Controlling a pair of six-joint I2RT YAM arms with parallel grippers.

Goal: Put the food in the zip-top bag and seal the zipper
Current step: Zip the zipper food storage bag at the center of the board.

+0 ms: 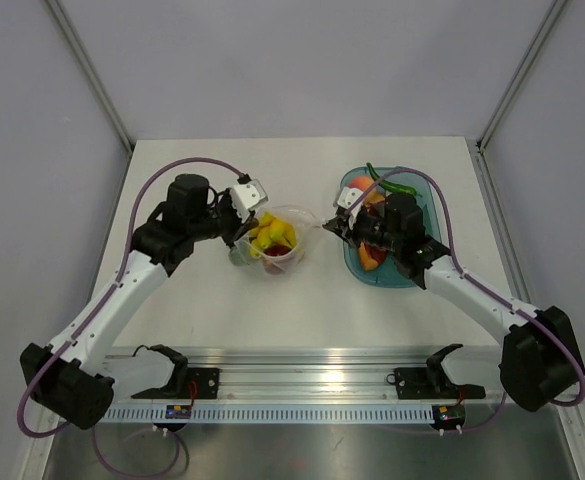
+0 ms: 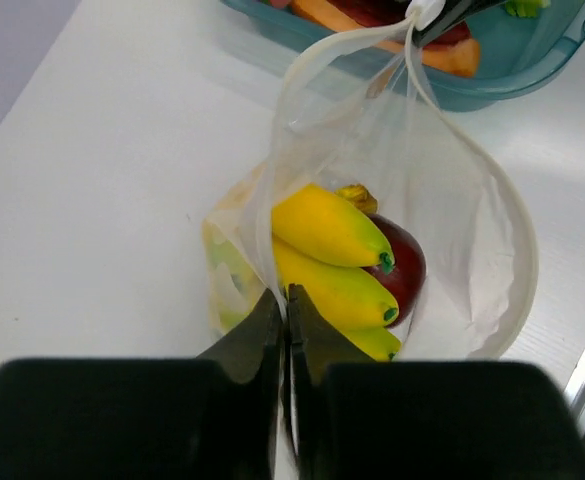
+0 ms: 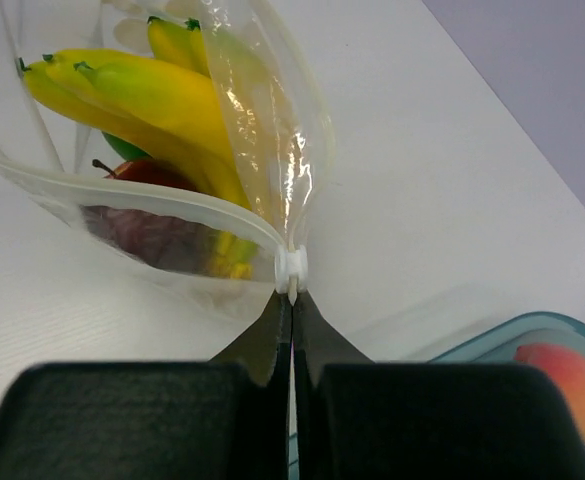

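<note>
The zip-top bag (image 1: 277, 240) stands open at mid-table, stretched between both grippers. In it lie the yellow banana bunch (image 2: 332, 240), the dark red apple (image 2: 404, 265) and a green fruit (image 3: 122, 148). My left gripper (image 1: 243, 233) is shut on the bag's left mouth edge, as the left wrist view (image 2: 284, 296) shows. My right gripper (image 1: 329, 226) is shut on the white tab (image 3: 292, 268) at the right end of the zipper (image 3: 152, 203). The zipper gapes open. More food, an orange piece (image 1: 370, 258) and a green pepper (image 1: 392, 185), lies in the tray.
The teal oval tray (image 1: 357, 270) sits right of the bag, under my right wrist; a peach-coloured fruit (image 3: 562, 385) lies in it. The tray's near rim (image 2: 532, 85) is just right of the bag. A metal rail (image 1: 302, 385) runs along the near table edge.
</note>
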